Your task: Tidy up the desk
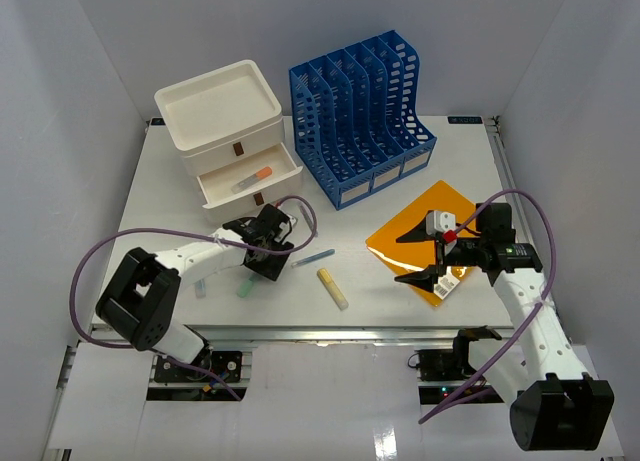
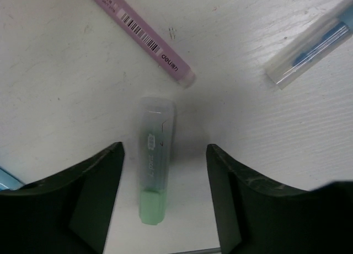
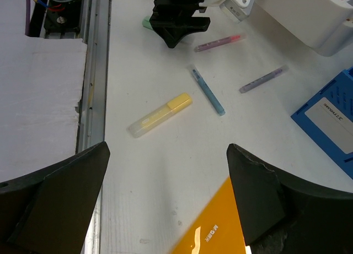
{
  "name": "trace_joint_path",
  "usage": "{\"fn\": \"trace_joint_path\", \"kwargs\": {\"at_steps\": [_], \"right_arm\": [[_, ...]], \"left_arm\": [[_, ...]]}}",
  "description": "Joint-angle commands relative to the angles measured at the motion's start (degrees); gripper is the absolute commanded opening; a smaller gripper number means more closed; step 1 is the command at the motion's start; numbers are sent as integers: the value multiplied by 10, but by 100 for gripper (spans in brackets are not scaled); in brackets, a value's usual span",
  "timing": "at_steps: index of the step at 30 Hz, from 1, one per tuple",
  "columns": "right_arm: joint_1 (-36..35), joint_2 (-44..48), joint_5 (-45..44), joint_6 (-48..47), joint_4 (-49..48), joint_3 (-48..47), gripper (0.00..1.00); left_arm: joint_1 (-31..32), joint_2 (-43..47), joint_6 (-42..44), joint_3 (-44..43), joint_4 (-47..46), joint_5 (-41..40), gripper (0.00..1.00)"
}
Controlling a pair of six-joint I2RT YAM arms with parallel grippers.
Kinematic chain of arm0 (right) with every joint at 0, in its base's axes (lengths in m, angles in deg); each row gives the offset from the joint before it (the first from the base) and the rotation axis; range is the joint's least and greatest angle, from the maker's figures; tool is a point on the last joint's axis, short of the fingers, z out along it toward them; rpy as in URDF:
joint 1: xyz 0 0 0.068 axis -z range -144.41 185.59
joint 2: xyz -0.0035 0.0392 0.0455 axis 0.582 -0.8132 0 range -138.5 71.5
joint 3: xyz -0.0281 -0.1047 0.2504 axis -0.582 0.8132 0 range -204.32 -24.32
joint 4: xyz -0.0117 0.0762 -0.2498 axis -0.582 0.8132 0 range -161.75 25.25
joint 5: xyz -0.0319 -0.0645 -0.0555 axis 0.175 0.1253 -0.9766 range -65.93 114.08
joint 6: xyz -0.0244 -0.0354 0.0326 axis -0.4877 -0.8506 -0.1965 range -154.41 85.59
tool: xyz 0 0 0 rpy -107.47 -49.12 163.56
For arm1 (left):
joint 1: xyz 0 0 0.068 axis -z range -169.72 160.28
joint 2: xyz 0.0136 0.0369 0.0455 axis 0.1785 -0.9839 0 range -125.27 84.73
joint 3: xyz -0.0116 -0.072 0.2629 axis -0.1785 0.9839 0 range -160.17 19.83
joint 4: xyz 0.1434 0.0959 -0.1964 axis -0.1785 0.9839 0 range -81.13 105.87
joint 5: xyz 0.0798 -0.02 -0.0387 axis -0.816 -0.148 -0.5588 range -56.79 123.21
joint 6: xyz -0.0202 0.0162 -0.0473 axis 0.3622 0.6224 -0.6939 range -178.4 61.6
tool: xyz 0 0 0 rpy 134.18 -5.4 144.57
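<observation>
Little is tidied: pens (image 1: 313, 256) litter the tabletop (image 1: 380, 306), the left gripper (image 2: 165, 149), open, straddles a green highlighter (image 2: 154, 171) ungripped, and the right gripper (image 1: 400, 259) gapes empty.

The drawer box (image 1: 215, 116) stands at the far left of the surface (image 1: 380, 306), its lower drawer pulled out with a marker (image 1: 254, 178) in it. The file rack (image 1: 360, 111) stands just right of it. Before the rack, to the right, lies the folder (image 1: 438, 196), with the right tool (image 1: 398, 260) above its near-left edge. Mid-surface lies a highlighter (image 1: 333, 288), and a pen (image 1: 313, 255) lies just behind it. Before the drawers, the left tool (image 2: 165, 149) straddles a second highlighter (image 2: 153, 171), which touches neither jaw. Another pen (image 2: 140, 33) lies just beyond its end.
</observation>
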Motion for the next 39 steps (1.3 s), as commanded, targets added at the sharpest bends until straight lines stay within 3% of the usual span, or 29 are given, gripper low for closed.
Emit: {"fn": "trace_joint_path", "kwargs": {"at_steps": [1, 10, 15, 21, 26, 30, 35, 39], "right_arm": [[11, 11, 25, -5, -6, 7, 93], [19, 10, 27, -4, -6, 7, 93], [22, 11, 28, -2, -6, 8, 93], [25, 12, 30, -1, -6, 8, 93], [27, 15, 30, 1, -6, 9, 93], [27, 17, 29, 1, -6, 9, 93], [27, 14, 25, 3, -6, 9, 93], [27, 12, 22, 4, -7, 10, 93]], "left_arm": [[-10, -20, 28, -7, -19, 29, 67], [-34, -32, 55, -7, -26, 59, 57], [-38, -23, 56, -4, -26, 61, 42], [-38, 19, 31, -11, -16, 63, 14], [-38, 108, -43, -28, -4, 104, 3], [-40, 204, -140, -37, -26, 138, 1], [-69, 307, -276, -31, -103, 73, 0], [-113, 351, -424, 6, -226, 16, 0]]}}
